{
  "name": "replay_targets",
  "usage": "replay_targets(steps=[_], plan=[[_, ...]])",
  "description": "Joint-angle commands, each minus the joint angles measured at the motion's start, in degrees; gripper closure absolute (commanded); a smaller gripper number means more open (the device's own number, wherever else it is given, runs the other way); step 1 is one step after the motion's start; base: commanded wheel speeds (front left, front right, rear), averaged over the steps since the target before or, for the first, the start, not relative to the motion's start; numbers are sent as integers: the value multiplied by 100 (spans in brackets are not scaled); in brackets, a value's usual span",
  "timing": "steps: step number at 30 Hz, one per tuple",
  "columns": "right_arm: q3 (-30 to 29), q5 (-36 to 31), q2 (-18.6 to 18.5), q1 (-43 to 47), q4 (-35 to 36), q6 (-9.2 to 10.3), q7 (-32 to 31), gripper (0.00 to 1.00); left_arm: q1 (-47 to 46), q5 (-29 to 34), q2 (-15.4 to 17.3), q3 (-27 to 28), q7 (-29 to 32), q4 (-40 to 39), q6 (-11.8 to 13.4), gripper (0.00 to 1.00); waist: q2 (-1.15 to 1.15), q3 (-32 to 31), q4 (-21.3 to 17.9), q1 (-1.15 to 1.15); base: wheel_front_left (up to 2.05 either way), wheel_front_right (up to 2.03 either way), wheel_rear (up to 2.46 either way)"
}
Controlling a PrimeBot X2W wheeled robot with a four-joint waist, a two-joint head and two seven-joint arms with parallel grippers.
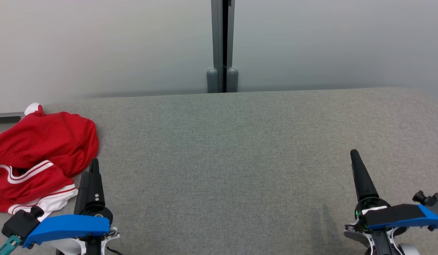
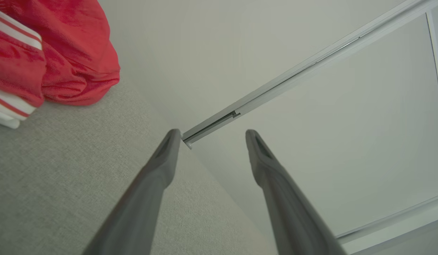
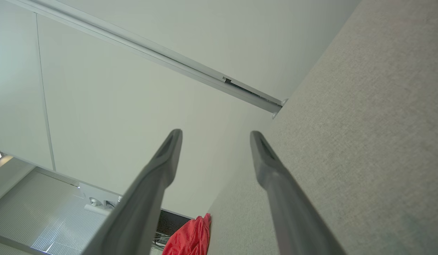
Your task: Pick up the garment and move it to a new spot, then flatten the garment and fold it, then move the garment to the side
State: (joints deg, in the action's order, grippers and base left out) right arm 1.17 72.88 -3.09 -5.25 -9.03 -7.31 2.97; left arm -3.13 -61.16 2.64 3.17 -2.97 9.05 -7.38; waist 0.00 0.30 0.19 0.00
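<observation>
Beside the left tool (image 2: 212, 136) lies the red garment (image 1: 42, 152); left and right tool (image 3: 215, 136) both spread, empty.

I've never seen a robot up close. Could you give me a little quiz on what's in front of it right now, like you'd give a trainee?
1. Multiple choice: which is nearer the red garment? A) the left end effector B) the right end effector C) both equally.
2. True or false: the red garment lies folded flat in the middle of the grey surface.
3. Fill in: both end effectors are ____, holding nothing.
Key: 1 A. 2 False: it is crumpled at the left side of the grey surface. 3 open.
</observation>
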Motion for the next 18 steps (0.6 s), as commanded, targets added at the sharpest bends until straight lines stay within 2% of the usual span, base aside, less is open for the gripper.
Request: replay_targets(steps=[1, 7, 18], plan=[[26, -291, -73, -164, 91, -14, 60, 0, -80, 280, 23, -1, -63, -90, -9, 0, 0, -2, -1, 0, 0, 0, 0], [99, -1112, -93, -179, 4, -15, 175, 0, -52, 1323, 26, -24, -180, -66, 114, 0, 0, -8, 1, 0, 0, 0, 0], [-25, -2836, -71, -185, -107, -17, 372, 0, 8, 2485, 49, -135, -375, -17, 287, 0, 0, -6, 4, 0, 0, 0, 0]])
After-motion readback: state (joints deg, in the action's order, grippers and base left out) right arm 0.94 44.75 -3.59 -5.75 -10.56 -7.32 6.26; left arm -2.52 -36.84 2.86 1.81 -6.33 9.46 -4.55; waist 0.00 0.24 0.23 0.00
